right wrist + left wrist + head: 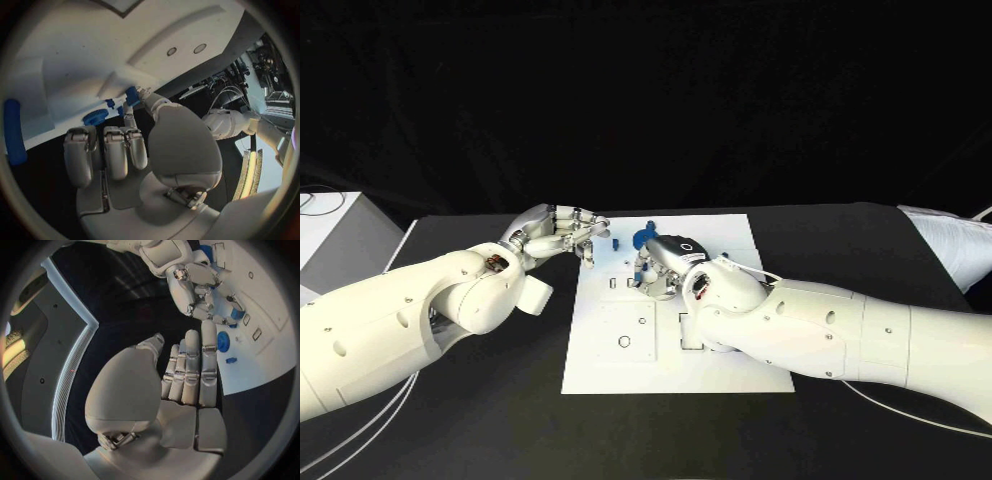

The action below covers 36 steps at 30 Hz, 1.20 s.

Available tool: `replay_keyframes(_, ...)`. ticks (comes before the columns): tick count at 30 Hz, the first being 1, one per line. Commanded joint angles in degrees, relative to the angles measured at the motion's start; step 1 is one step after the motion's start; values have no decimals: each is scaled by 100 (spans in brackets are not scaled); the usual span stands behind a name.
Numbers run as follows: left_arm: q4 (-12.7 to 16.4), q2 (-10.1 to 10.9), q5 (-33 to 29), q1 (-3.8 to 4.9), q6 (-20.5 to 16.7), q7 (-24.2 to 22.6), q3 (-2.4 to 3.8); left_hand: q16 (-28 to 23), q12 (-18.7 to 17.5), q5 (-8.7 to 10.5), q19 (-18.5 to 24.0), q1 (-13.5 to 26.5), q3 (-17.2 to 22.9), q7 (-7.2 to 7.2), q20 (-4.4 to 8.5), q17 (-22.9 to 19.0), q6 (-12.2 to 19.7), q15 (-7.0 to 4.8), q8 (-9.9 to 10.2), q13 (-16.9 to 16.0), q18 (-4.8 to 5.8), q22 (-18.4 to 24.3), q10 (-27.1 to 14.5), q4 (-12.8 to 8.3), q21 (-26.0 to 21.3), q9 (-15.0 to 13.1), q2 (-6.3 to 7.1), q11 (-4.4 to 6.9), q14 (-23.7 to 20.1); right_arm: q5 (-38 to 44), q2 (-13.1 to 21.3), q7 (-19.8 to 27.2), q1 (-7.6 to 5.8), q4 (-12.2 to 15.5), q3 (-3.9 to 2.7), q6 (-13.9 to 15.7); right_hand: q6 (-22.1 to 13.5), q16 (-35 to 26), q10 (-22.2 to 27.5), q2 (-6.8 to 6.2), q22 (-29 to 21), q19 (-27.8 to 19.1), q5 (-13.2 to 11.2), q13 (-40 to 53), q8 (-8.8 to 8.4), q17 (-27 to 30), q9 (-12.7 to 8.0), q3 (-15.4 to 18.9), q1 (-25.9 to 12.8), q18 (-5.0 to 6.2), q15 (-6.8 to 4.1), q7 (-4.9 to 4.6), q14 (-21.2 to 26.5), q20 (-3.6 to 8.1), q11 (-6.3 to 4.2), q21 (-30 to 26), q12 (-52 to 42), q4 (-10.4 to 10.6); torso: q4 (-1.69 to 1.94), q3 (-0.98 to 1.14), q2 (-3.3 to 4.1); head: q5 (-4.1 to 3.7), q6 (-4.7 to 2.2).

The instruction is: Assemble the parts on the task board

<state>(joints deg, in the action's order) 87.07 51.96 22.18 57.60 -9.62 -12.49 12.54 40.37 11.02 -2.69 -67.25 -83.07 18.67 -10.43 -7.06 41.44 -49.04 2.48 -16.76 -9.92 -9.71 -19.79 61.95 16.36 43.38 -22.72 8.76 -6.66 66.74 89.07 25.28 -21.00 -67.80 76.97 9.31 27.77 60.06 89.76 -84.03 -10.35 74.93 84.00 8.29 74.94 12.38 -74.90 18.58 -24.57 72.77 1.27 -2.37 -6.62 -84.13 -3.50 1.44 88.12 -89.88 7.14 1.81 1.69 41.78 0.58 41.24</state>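
The white task board [661, 345] lies in the middle of the black table. My right hand [668, 265] is low over its far half, fingers curled down onto a small blue part [236, 314] at their tips. A round blue part [646, 238] stands on the board just beyond that hand, with a small blue piece [615, 243] to its left. My left hand [564, 232] hovers at the board's far left corner, fingers [199, 365] straight and side by side, holding nothing, their tips close to the round blue part [223, 341]. A long blue piece [14, 131] lies on the board beside my right hand.
Empty slots and holes [625, 342] mark the near half of the board. A white box [336, 235] stands at the table's left edge and a pale cushion [949, 240] at its right. Black table [502, 420] surrounds the board.
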Motion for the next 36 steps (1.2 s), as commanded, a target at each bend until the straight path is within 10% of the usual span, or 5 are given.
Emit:
replay_keyframes(1, 7, -10, -4, 0, 53, -31, 3, 20, 34, -15, 34, 55, -44, -2, -16, 6, 18, -19, -15, 6, -70, -6, -17, 3, 21, -5, -10, 1, -30, 46, 1, -21, 20, -22, 13, -107, -55, 24, -597, -57, 1320, 511, -57, 1506, -19, -1510, -5, 32, -32, -64, 44, -5, -587, -34, 59, -36, -12, 22, 1, 1, -5, 4, 8)
replay_keyframes(36, -5, -14, -4, 0, 94, -22, 3, 48, 37, -15, 46, 53, -44, 0, -16, 25, 16, -20, -16, 6, -71, -28, -19, 0, 53, -7, -14, 2, -34, -27, 20, 122, 20, -9, 16, 99, -375, 24, -597, -157, 1162, 435, -471, 1506, -251, -1510, -37, 376, -52, -12, 144, -131, -587, -130, 173, -239, -12, 205, 1, 0, -3, 9, 16)
